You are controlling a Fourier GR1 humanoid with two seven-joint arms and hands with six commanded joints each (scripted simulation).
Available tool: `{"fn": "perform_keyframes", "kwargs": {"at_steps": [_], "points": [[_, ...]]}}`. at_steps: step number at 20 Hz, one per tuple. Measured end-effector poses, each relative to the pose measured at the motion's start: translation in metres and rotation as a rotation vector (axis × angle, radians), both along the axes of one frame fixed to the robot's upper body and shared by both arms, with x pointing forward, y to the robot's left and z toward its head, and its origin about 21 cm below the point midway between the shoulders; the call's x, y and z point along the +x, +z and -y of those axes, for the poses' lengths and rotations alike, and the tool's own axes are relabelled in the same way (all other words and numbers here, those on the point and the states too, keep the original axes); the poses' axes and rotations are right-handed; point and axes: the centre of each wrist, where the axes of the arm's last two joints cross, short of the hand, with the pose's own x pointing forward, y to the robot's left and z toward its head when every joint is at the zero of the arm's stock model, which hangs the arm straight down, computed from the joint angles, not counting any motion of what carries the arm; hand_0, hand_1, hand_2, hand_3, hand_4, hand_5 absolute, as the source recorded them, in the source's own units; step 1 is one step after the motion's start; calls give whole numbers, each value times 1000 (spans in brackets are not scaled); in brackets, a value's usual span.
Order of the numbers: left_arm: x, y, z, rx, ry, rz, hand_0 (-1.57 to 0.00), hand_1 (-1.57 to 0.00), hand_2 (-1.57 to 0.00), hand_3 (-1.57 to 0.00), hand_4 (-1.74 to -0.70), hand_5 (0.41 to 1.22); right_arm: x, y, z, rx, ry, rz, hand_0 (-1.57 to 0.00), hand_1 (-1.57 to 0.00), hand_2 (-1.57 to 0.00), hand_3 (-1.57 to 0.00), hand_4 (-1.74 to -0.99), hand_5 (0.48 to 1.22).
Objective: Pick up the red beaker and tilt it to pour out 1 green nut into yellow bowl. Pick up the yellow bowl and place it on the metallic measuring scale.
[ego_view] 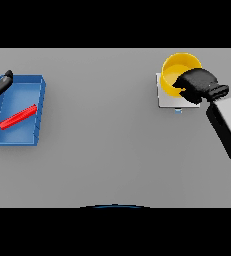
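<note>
The yellow bowl point(176, 71) sits on the metallic measuring scale point(167, 100) at the far right of the table. My right hand point(197, 84) covers the bowl's near right rim, with its fingers curled over the edge. The red beaker point(18, 117) lies on its side inside the blue tray point(39, 107) at the far left. My left hand point(0, 84) hovers at the tray's far left corner, fingers straight. No green nut can be seen; the bowl's inside is partly hidden by my right hand.
A wide stretch of grey table lies between the blue tray and the scale. A small blue mark point(178, 110) shows at the scale's near edge.
</note>
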Motion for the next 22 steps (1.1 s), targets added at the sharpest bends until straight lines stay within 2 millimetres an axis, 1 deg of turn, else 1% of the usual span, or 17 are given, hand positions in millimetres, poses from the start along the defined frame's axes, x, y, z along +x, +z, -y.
{"fn": "perform_keyframes", "kwargs": {"at_steps": [1,2,5,6,8,9,10,11,12,13,14,16,17,19,20,21,22], "points": [[-3,-2,2,-1,2,-13,1,1,1,1,-725,712,1,-7,-2,4,-20,-9,-1571,-1571,-1439,-1318,-1741,1221],[-2,0,2,6,2,-5,1,1,1,1,-726,710,3,-7,4,22,-17,-18,-1571,-1571,-1428,-1331,-1741,1221],[2,-1,3,1,-2,-10,1,1,1,1,-729,714,8,-14,4,38,-45,-39,-1548,-1571,-1393,-1407,-1741,1221],[2,0,2,-1,1,-4,1,1,1,1,-729,713,8,-19,5,46,-53,-54,-1528,-1571,-1382,-1440,-1741,1221],[3,-4,6,1,-8,-12,1,1,1,1,-727,712,10,-20,8,56,-70,-71,-1417,-1571,-1363,-1487,-1741,1221],[3,-3,5,2,2,-17,1,1,1,1,-728,713,11,-21,5,51,-70,-75,-1402,-1571,-1375,-1427,-1741,1221],[1,-2,3,5,5,-13,1,1,1,1,-727,715,11,-20,8,58,-66,-85,-1397,-1571,-1385,-1363,-1741,1221],[2,-4,4,5,1,-10,1,1,1,1,-729,717,11,-20,8,47,-74,-92,-1332,-1459,-1423,-1198,-1741,1221],[4,-5,4,4,1,-20,1,1,1,1,-730,720,10,-22,8,58,-73,-99,-1128,-1322,-1330,-1057,-1701,1221],[5,-5,5,-2,-2,-20,1,1,1,1,-732,723,10,-23,9,72,-70,-104,-902,-1150,-1186,-937,-1660,1143],[5,-1,5,-2,-2,-8,1,1,1,1,-733,728,9,-22,12,82,-70,-110,-721,-980,-1042,-833,-1619,1072],[3,-6,5,-7,-5,-22,1,1,1,1,-729,723,9,-22,12,75,-104,-121,-461,-703,-799,-669,-1563,971],[4,-3,4,-5,-2,-21,1,1,1,1,-727,717,11,-17,13,61,-113,-125,-369,-582,-693,-613,-1539,933],[1,-5,2,-7,-5,-19,1,1,1,1,-724,708,10,-19,14,44,-91,-137,-236,-380,-519,-525,-1501,877],[2,-1,1,1,-2,-18,1,1,1,1,-723,705,11,-20,12,39,-80,-138,-188,-304,-446,-490,-1485,859],[4,-2,5,4,-5,-20,1,1,1,1,-722,703,13,-20,10,27,-69,-137,-150,-243,-375,-449,-1469,842],[4,-4,2,2,4,-22,1,1,1,1,-722,700,12,-19,12,24,-66,-135,-120,-194,-311,-411,-1456,827]]}}
